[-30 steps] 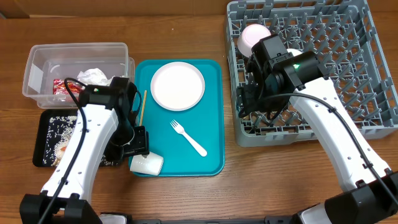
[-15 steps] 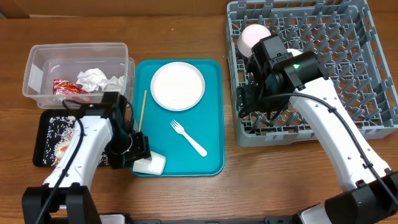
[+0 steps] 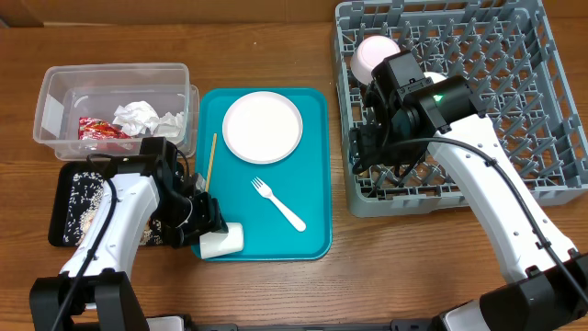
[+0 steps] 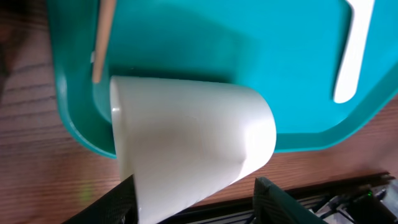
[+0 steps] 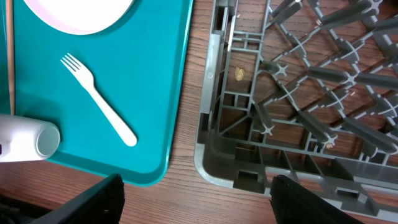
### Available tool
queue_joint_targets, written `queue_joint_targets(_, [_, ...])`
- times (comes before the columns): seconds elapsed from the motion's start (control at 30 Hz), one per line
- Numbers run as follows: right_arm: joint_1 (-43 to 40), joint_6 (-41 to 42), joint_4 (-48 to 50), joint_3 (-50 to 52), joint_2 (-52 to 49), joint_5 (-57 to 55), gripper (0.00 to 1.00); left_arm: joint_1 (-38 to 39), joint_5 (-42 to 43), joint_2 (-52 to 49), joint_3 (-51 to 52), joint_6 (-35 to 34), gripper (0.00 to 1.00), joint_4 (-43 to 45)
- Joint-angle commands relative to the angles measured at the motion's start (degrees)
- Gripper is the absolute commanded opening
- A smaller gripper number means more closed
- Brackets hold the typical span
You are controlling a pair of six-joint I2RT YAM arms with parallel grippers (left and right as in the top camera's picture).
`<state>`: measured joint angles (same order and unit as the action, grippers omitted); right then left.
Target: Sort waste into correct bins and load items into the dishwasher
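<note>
Overhead: cup [image 3: 223, 241] lies on its side at the tray's [image 3: 312, 184] near-left corner. The left gripper [image 3: 207, 234] is on it, probably to lift it to the rack [image 3: 551, 119] right of the tray.
Left wrist: jaws straddle the cup, half open; can't tell if they're squeezing it.
Right wrist: right gripper [image 5: 196, 204] jaws wide, empty, hovering just right of the tray, likely waiting.

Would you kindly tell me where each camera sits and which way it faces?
Overhead: above the table, looking down at tray, rack, tub; left arm and right arm show.
Left wrist: on left arm, close on the tipped cup; left pincer at bottom.
Right wrist: on right arm, facing rack corner and tray; right pincer at bottom.
Shared: cup, fork, stick.
</note>
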<state>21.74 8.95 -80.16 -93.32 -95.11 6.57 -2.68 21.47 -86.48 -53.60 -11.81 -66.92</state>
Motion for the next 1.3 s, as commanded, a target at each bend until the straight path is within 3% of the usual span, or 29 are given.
queue_joint_targets(0.0, [-0.2, -0.4, 0.3, -0.7, 0.4, -0.6, 0.78, -0.2, 3.1, 0.4, 0.7, 1.1, 0.58, 0.5])
queue_joint_targets(0.37, [-0.2, -0.4, 0.1, -0.7, 0.4, -0.5, 0.78, -0.2, 3.0, 0.3, 0.7, 1.1, 0.46, 1.8])
queue_joint_targets(0.67, [-0.2, -0.4, 0.1, -0.7, 0.4, -0.5, 0.79, -0.2, 3.9, 0.3, 1.0, 0.9, 0.44, 4.2])
queue_joint_targets(1.27, [-0.2, -0.4, 0.1, -0.7, 0.4, -0.5, 0.79, -0.2, 4.1, 0.3, 1.0, 0.0, 0.13, 5.9])
